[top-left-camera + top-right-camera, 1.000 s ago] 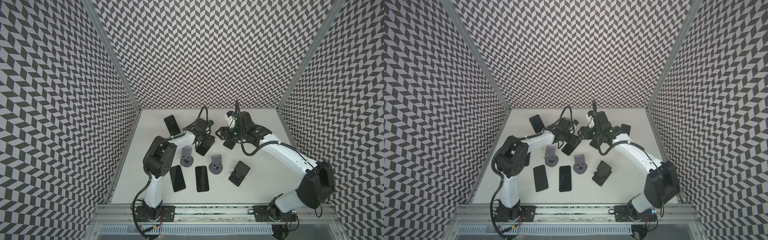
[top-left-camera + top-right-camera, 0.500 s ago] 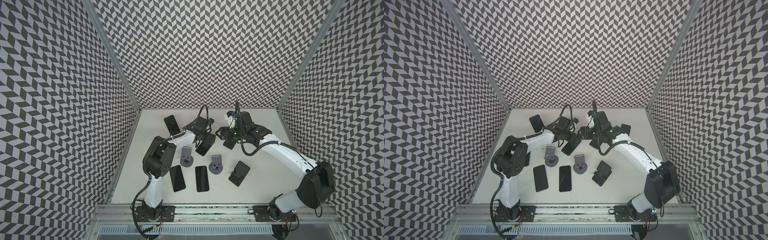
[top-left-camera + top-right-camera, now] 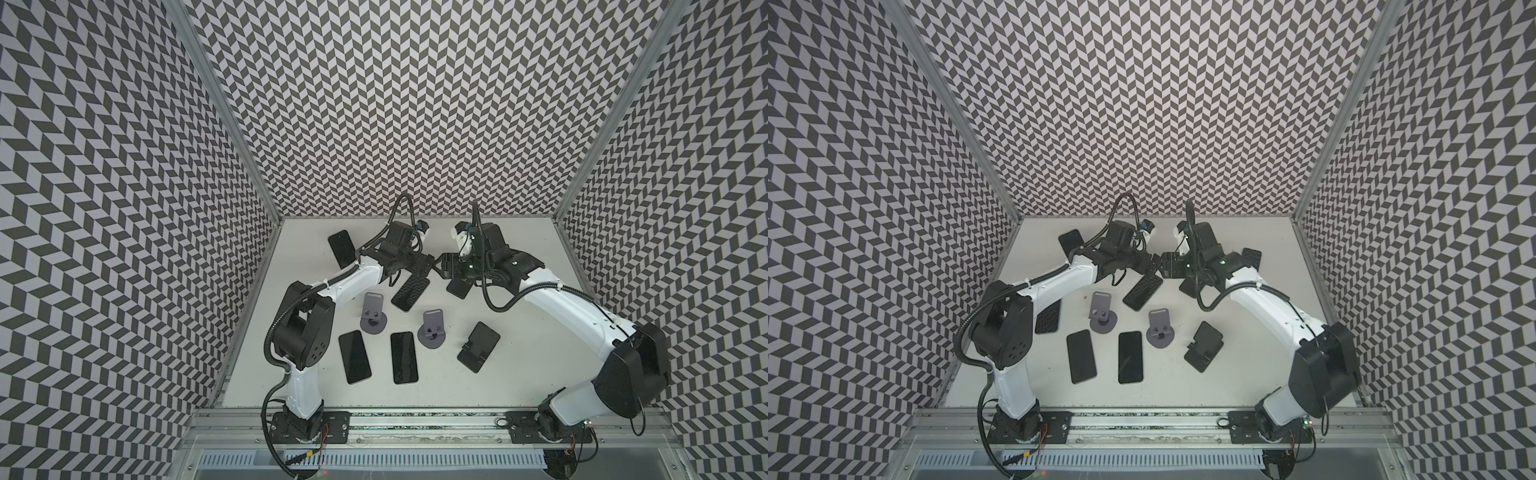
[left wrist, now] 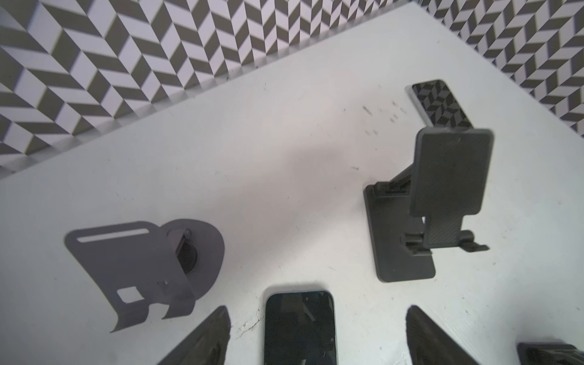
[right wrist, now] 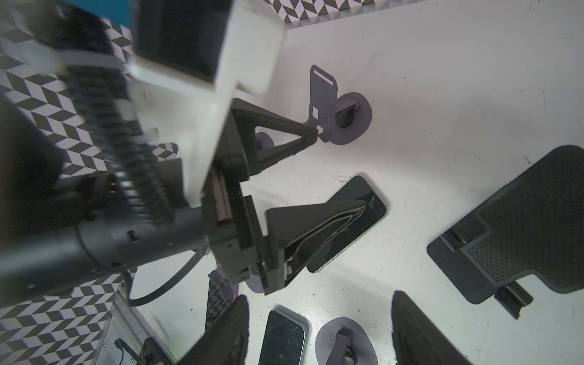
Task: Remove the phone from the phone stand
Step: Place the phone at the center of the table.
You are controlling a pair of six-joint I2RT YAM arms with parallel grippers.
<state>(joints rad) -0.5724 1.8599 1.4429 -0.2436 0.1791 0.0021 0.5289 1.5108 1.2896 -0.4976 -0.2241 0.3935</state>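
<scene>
Centre frame, left gripper point(image 3: 424, 268) and right gripper point(image 3: 444, 266) gape empty, phone point(image 3: 410, 293) on the table point(image 3: 519, 374), grey stand point(image 3: 374, 313) bare: removal looks done.

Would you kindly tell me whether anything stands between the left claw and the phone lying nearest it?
Nothing visible: in the left wrist view the phone lies between the open left claw's fingers, bare table either side.
</scene>
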